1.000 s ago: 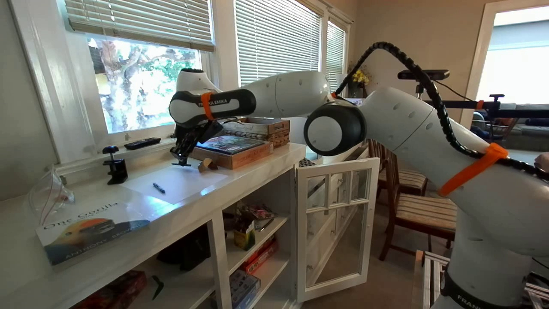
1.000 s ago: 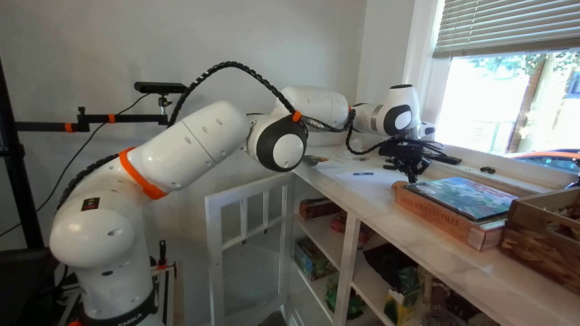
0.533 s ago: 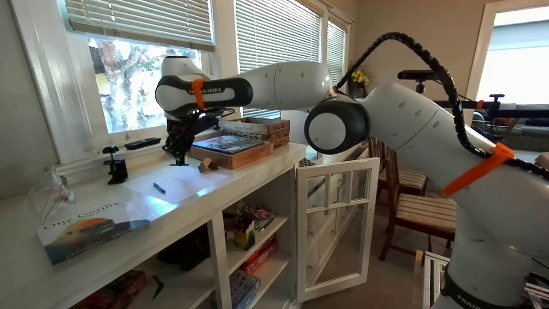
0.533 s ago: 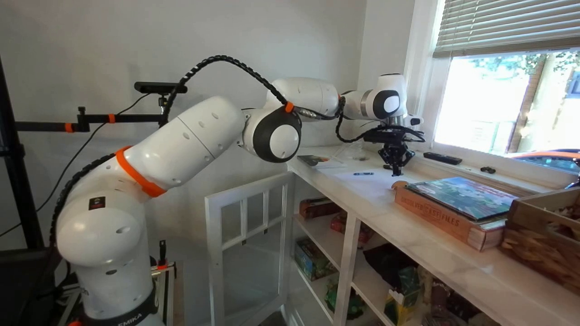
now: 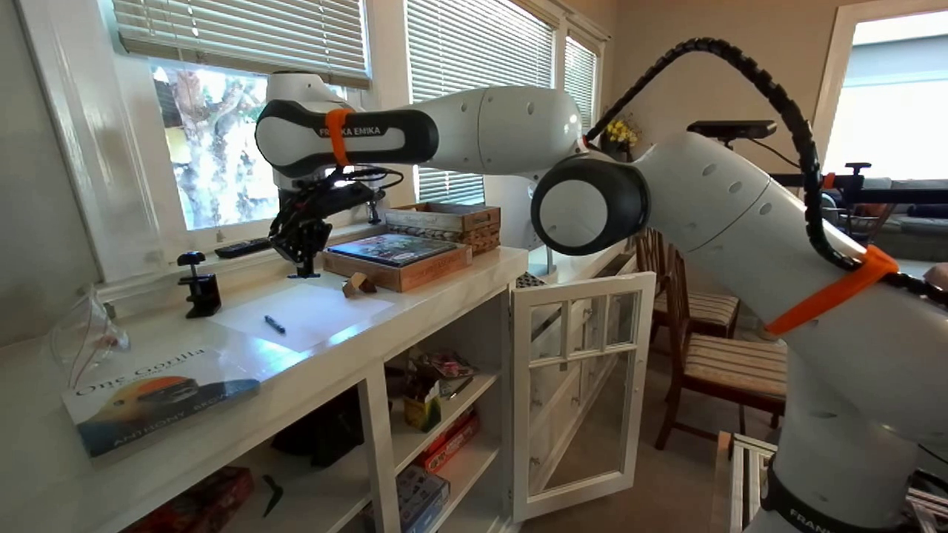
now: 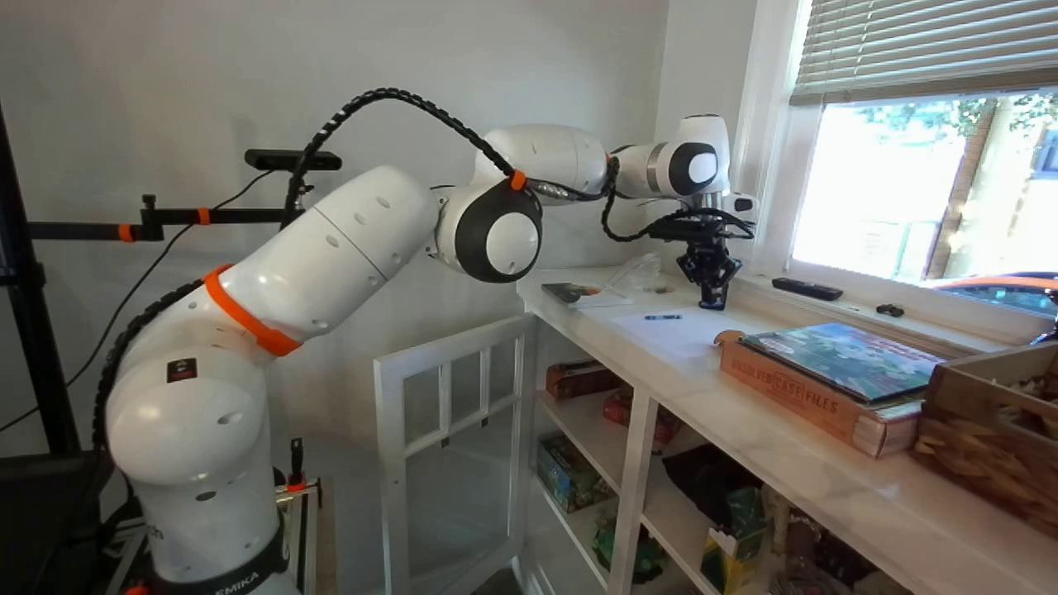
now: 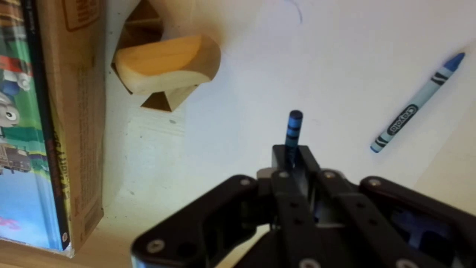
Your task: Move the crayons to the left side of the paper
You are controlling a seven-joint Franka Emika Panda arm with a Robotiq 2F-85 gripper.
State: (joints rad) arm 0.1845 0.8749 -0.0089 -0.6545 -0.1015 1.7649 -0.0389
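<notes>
Paper (image 7: 353, 67) barely stands out from the white counter (image 7: 145, 149); in the wrist view its far part runs out of frame and the gripper (image 7: 292, 156) covers some of its near part. The jaws are clenched on a dark blue crayon (image 7: 293, 126), its inner end hidden between them. The crayon's flat end sticks out above the paper, long axis running forward from the gripper; how high it sits is hard to judge, and in both exterior views it is barely discernible, toward the paper's window (image 6: 893, 190) side. A second crayon (image 7: 417, 102) lies slantwise on the paper near one edge, blue tip aimed away from the gripper. Bare paper separates the two. A small wooden-looking piece (image 7: 167, 65) overlaps the paper's opposite edge; past a strip of counter comes a box (image 7: 83, 130). In an exterior view a black clamp (image 5: 201, 296) stands just beside the paper and a book (image 5: 159, 403) lies near it, crowding that end.
</notes>
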